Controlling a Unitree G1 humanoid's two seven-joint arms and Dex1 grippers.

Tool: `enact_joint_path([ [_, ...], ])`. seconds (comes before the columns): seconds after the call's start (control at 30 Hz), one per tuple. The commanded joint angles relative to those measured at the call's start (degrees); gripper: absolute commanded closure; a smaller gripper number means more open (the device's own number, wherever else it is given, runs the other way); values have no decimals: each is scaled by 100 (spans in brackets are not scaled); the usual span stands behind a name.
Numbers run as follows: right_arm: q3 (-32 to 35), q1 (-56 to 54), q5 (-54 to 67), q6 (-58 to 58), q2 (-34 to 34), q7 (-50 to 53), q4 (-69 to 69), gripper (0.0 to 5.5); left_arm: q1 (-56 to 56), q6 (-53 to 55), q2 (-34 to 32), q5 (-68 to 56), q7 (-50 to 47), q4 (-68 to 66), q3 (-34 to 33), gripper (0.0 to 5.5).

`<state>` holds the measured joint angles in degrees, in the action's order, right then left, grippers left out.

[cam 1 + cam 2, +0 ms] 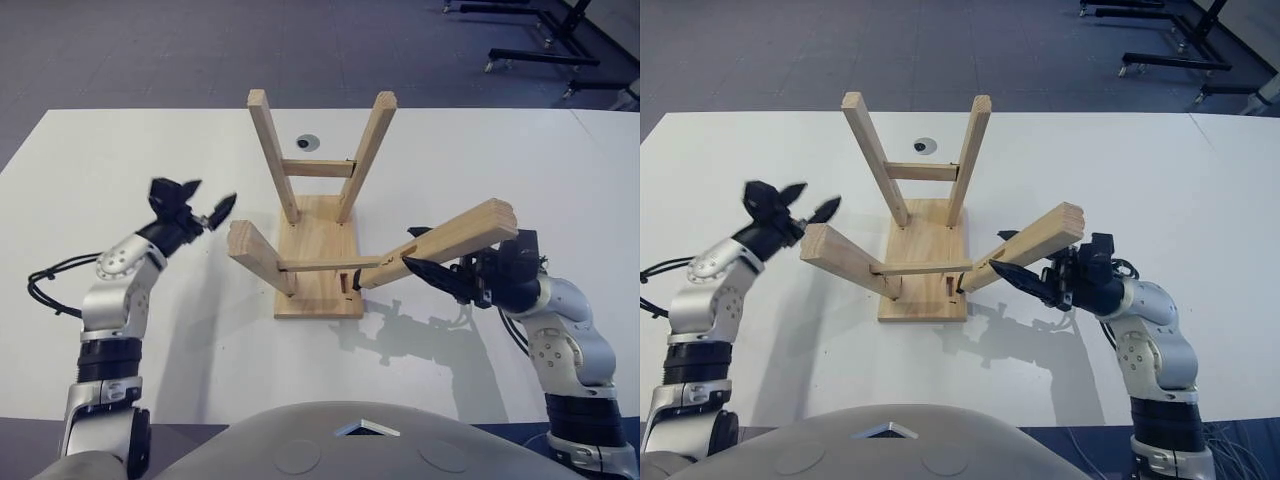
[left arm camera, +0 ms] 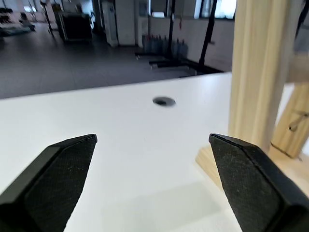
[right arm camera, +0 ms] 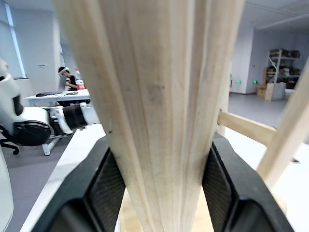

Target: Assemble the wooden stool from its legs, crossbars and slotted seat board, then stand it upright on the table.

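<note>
**Pale wooden slotted seat board** (image 1: pixel 320 238): lies flat at the centre of the white counter (image 1: pixel 120 160).

**Far wooden leg pair** (image 1: pixel 273 155), joined by the far crossbar (image 1: pixel 318 168): stands upright on the board's far end.

**Near-left leg** (image 1: pixel 258 256) and **near-right leg** (image 1: pixel 450 238), the thin near crossbar (image 1: pixel 315 265) fixed to the near-left one only: tilted, lower ends at the board's near end.

**Right tool** (image 1: pixel 413 248): clamped on the near-right leg, about midway along it.

**Left tool** (image 1: pixel 213 195): fingers apart, holding nothing, raised over the counter just left of the near-left leg's upper end.

**Round dark hole** (image 1: pixel 308 141): in the counter, beyond the board.

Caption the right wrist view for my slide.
Right gripper clamped on a wooden stool leg, a crossbar visible beyond.
</note>
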<state>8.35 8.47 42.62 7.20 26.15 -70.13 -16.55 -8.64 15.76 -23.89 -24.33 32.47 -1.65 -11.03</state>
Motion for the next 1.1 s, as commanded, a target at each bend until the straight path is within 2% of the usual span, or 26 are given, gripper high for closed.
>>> enact_joint_path([
  [0.03, -276, -262, -118, -184, -220, 47, 10, 343, -303, 326, 160, -597, -40, 324, -287, 123],
  [0.3, -537, -119, -488, -717, -349, -151, 445, 343, -669, 1384, 57, -2069, 15, 1668, -460, 123],
  [0.53, -733, 98, -622, -981, -363, -230, 647, 343, -1233, 2157, -200, -3566, -364, 2449, -841, 123],
  [0.67, -714, 197, -550, -947, -260, -200, 536, 343, -1045, 2692, -662, -4182, -352, 3126, -730, 123],
  [0.9, -533, 101, -390, -825, -55, -104, 368, 343, -418, 3027, -1683, -3831, 62, 3536, -604, 123],
  [1.1, -520, -420, -199, -486, 210, -90, -35, 344, -299, 2892, -1787, -3413, 186, 3492, -379, 123],
])
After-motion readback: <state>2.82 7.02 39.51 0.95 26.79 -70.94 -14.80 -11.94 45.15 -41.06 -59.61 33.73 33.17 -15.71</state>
